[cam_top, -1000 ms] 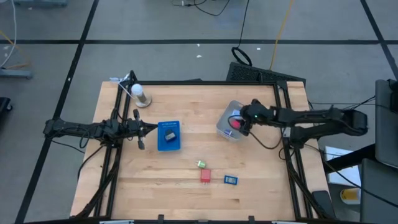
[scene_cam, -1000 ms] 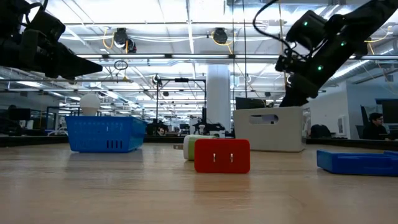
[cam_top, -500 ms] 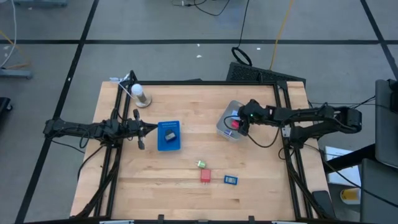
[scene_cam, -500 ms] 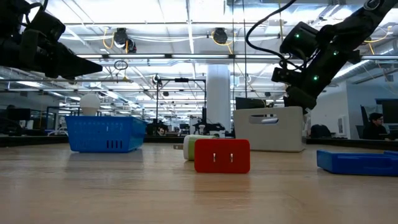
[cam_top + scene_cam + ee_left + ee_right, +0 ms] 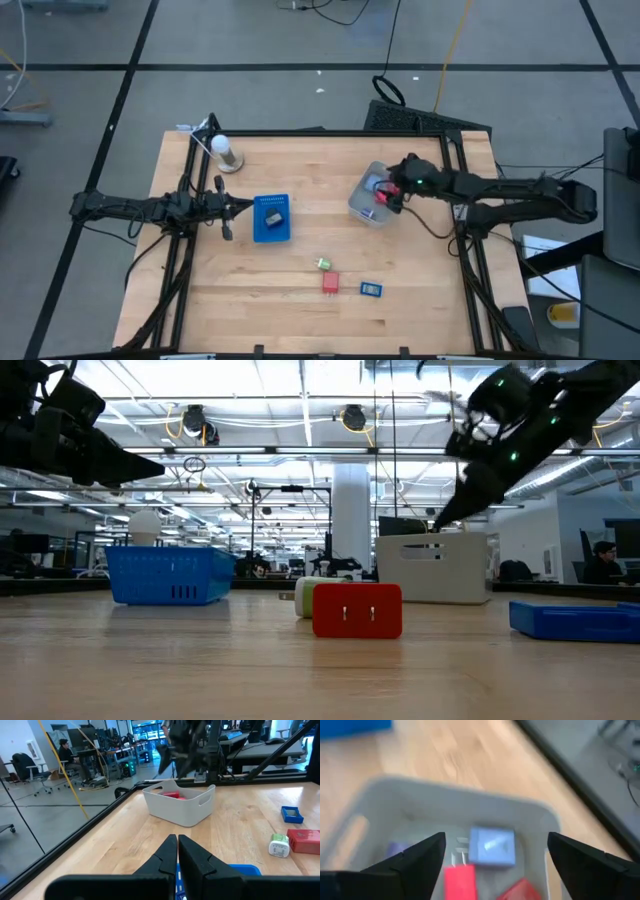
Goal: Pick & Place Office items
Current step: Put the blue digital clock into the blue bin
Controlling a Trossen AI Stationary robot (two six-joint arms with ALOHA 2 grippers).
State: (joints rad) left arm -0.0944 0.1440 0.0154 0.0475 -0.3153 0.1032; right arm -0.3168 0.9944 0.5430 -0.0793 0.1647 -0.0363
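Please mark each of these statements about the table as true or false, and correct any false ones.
1. The right claw is open above the grey tub. True.
2. The grey tub is empty. False: a red piece and a light blue piece lie in it.
3. The left claw is shut. True.
4. The red charger block sits in the blue basket. False: it lies on the bare table.
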